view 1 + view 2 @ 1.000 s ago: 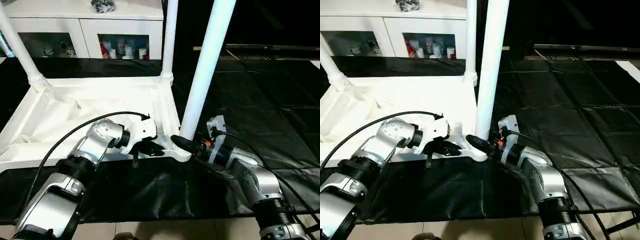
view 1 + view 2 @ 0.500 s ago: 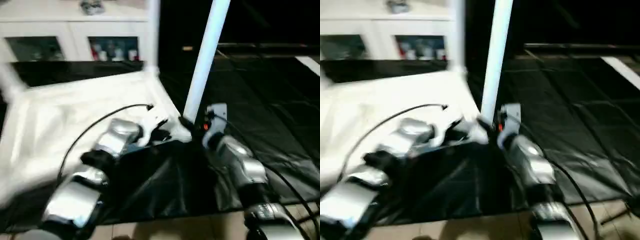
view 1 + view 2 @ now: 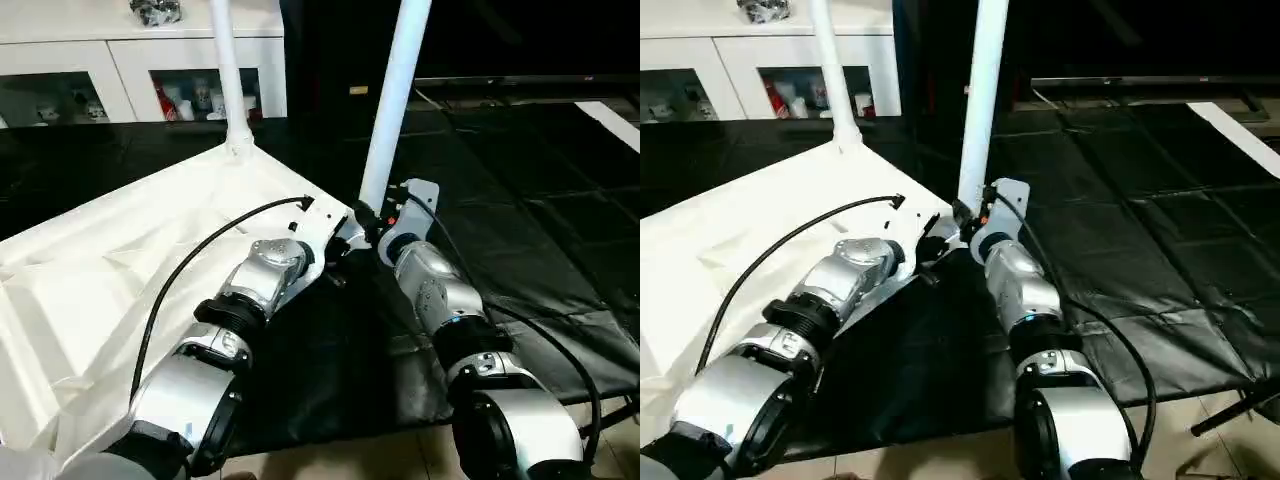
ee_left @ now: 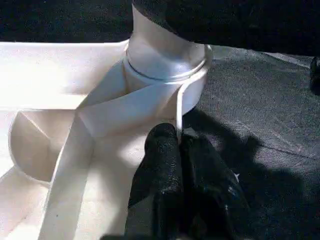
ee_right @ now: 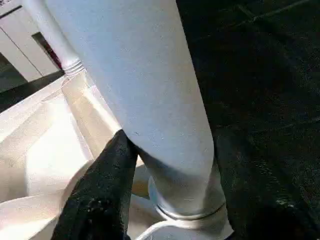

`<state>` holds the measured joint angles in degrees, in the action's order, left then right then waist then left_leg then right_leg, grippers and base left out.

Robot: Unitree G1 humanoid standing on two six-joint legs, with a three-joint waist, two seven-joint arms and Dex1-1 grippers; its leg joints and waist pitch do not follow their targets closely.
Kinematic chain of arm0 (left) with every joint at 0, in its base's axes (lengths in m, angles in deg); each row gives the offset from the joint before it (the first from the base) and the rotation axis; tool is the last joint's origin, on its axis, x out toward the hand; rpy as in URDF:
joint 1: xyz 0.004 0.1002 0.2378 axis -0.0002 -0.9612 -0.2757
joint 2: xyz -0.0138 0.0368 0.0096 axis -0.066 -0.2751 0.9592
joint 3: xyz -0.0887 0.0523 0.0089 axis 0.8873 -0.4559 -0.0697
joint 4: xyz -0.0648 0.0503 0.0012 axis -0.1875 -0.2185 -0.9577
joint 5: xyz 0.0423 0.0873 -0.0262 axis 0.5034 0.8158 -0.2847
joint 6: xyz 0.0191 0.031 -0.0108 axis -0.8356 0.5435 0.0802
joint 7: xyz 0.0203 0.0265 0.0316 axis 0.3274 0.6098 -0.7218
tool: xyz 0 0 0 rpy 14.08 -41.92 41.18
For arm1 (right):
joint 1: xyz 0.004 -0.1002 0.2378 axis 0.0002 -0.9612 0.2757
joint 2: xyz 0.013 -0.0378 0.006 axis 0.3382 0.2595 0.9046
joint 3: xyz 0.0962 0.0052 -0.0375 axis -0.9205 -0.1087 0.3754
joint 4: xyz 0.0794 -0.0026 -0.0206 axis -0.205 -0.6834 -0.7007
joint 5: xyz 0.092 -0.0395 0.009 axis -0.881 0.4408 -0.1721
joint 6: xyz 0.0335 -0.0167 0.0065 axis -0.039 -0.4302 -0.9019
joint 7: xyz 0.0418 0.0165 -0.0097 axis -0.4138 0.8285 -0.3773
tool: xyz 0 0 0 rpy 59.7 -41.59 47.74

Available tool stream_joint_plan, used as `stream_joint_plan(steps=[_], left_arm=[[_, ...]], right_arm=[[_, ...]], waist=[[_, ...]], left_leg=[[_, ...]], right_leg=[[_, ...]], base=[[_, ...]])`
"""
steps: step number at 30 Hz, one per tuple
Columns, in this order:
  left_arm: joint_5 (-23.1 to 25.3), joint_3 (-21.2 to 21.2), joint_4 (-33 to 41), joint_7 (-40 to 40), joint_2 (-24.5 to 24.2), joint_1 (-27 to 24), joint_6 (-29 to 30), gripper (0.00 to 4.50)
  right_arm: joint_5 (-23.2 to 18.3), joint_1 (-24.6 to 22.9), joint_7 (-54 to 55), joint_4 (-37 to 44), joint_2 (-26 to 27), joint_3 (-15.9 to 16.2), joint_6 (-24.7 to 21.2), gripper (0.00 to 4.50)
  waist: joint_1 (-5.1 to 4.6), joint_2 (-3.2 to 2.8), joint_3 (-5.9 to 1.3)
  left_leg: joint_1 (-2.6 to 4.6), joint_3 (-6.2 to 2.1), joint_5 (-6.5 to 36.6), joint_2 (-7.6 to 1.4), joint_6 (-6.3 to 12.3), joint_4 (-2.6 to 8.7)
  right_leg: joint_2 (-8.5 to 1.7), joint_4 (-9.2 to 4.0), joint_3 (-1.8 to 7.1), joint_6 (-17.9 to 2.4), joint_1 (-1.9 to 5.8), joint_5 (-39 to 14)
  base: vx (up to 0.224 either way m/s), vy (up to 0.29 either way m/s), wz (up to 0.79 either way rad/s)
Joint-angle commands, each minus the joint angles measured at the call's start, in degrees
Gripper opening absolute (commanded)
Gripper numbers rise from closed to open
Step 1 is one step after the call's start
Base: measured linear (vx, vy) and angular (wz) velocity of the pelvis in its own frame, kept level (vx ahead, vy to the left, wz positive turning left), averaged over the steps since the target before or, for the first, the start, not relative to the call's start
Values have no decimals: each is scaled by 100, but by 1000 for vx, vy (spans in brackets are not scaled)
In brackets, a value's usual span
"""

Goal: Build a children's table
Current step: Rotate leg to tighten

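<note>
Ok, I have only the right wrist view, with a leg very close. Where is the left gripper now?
Observer: The left gripper is at the same corner of the top. Its fingers pinch the thin rim just beside that leg's socket.
Operator: And does the leg stand straight?
Observer: In the head view the leg stands about upright in its corner socket and passes out of the picture at the top.
Operator: From which side does the right gripper come?
Observer: The right gripper meets the leg's base from the mat side, opposite the left one.
</note>
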<state>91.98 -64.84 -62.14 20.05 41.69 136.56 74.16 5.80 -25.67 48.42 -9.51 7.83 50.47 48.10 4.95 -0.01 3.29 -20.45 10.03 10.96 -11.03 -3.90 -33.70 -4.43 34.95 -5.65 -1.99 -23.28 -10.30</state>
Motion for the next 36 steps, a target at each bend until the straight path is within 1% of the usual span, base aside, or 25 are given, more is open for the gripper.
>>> stream_joint_plan(steps=[1,4,6,7,9,10,11,12,13,14,15,16,17,18,20,21,23,24,27,28,29,30,32,35,36], left_arm=[[-2,-4,89,84,-57,189,-266,0],[83,-117,43,291,-229,166,-383,0],[128,-170,15,396,-302,160,-432,0],[135,-175,10,419,-316,160,-448,0],[176,-226,-2,707,-454,145,-557,0],[197,-271,9,832,-514,130,-617,0],[225,-346,26,1040,-598,101,-684,0],[263,-443,48,1306,-702,59,-761,0],[285,-494,63,1444,-762,32,-799,0],[292,-509,70,1488,-781,21,-810,0],[308,-547,75,1586,-826,-3,-859,0],[360,-644,74,1817,-922,-47,-982,0],[380,-674,71,1882,-951,-60,-1021,0],[429,-761,65,2083,-1033,-95,-1132,0],[446,-810,68,2241,-1082,-118,-1188,0],[455,-842,74,2354,-1116,-134,-1257,0],[460,-933,94,2689,-1220,-169,-1426,0],[461,-964,103,2803,-1256,-180,-1491,0],[380,-1096,268,3504,-1427,-292,-1918,0],[351,-1136,348,3696,-1467,-334,-1986,0],[351,-1136,348,3696,-1467,-334,-1986,0],[291,-1217,504,4071,-1543,-410,-2108,0],[286,-1270,589,4261,-1587,-455,-2196,0],[259,-1365,753,4562,-1650,-544,-2255,0],[257,-1378,800,4613,-1661,-569,-2265,0]], right_arm=[[-25,-133,-156,-363,170,70,-171,287],[75,-250,-379,-269,-8,139,-86,326],[137,-338,-552,-164,-107,205,-51,332],[150,-369,-608,-121,-139,228,-48,358],[239,-742,-1300,437,-507,482,-26,366],[221,-892,-1573,678,-652,543,-41,373],[107,-1130,-2031,1086,-886,587,-108,373],[-81,-1427,-2590,1611,-1204,607,-245,399],[-191,-1596,-2896,1907,-1396,614,-341,409],[-226,-1651,-2991,2003,-1457,616,-374,414],[-332,-1777,-3226,2213,-1618,586,-429,414],[-499,-1982,-3618,2527,-1962,493,-554,430],[-536,-2045,-3747,2612,-2076,471,-576,442],[-622,-2217,-4093,2831,-2412,414,-648,442],[-656,-2315,-4289,2926,-2641,381,-680,442],[-684,-2366,-4402,2973,-2781,350,-701,442],[-744,-2510,-4637,3186,-3066,288,-788,442],[-762,-2555,-4707,3261,-3149,273,-819,442],[-825,-2668,-4940,3550,-3360,332,-972,442],[-829,-2676,-4955,3601,-3365,360,-999,442],[-829,-2676,-4955,3601,-3365,360,-999,442],[-839,-2684,-4982,3689,-3361,444,-1054,442],[-810,-2700,-5043,3756,-3350,553,-1074,442],[-800,-2715,-5146,3902,-3279,769,-1127,442],[-810,-2719,-5155,3987,-3237,834,-1173,442]], waist=[[45,8,-422],[48,7,-429],[50,9,-429],[50,8,-431],[83,15,-420],[96,20,-439],[108,29,-440],[129,42,-440],[179,61,-454],[199,54,-465],[196,54,-467],[187,69,-445],[224,62,-429],[227,73,-411],[257,54,-400],[281,66,-398],[300,63,-401],[348,79,-406],[359,82,-409],[362,104,-412],[369,90,-420],[383,66,-412],[403,81,-410],[453,62,-413],[459,61,-415]], left_leg=[[-6,-63,615,-194,387,354],[-7,-69,565,-199,409,355],[-3,-63,540,-207,445,349],[-3,-63,525,-208,447,349],[15,-52,544,-207,490,344],[-3,-60,454,-210,533,335],[-8,-57,410,-208,586,328],[-18,-55,386,-195,640,319],[-25,-71,266,-203,766,302],[-15,-72,139,-222,849,288],[-17,-68,144,-222,852,282],[-49,-66,255,-206,828,287],[-15,-53,439,-207,813,284],[-26,-49,525,-210,767,296],[-7,-46,651,-223,639,307],[0,-48,724,-218,576,311],[6,-51,744,-223,537,314],[4,-52,688,-225,540,313],[-25,-58,639,-230,555,312],[-30,-60,621,-229,561,310],[-27,-61,604,-239,548,312],[-2,-54,632,-248,526,311],[1,-49,645,-263,499,317],[24,-49,689,-278,462,321],[12,-53,687,-287,449,325]], right_leg=[[-480,-404,332,-1262,401,-773],[-473,-390,329,-1257,403,-649],[-477,-373,336,-1298,398,-536],[-479,-368,335,-1316,399,-500],[-467,-385,330,-1305,404,-473],[-479,-354,341,-1315,421,-320],[-473,-348,340,-1329,421,-221],[-465,-348,336,-1305,441,-166],[-459,-322,339,-1228,468,54],[-465,-292,340,-1273,431,234],[-467,-288,334,-1309,417,219],[-467,-318,316,-1297,432,-14],[-468,-387,316,-1200,420,-391],[-465,-413,320,-1150,417,-658],[-476,-451,320,-1073,388,-1064],[-472,-486,309,-1008,388,-1297],[-477,-495,313,-969,377,-1390],[-465,-479,321,-932,381,-1294],[-467,-454,307,-935,384,-1162],[-470,-452,301,-929,385,-1173],[-480,-441,302,-939,382,-1175],[-481,-459,300,-959,349,-1245],[-483,-443,305,-982,340,-1257],[-487,-441,310,-990,318,-1251],[-491,-419,313,-1008,324,-1171]], base=[[0,0,0],[0,0,0],[0,0,0],[0,0,0],[0,0,0],[0,0,0],[0,0,0],[0,0,0],[0,0,0],[0,0,0],[0,0,0],[0,0,0],[0,0,0],[0,0,0],[0,0,0],[0,0,0],[0,0,0],[0,0,0],[0,0,0],[0,0,0],[0,0,0],[0,0,0],[0,0,0],[0,0,0],[0,0,0]])
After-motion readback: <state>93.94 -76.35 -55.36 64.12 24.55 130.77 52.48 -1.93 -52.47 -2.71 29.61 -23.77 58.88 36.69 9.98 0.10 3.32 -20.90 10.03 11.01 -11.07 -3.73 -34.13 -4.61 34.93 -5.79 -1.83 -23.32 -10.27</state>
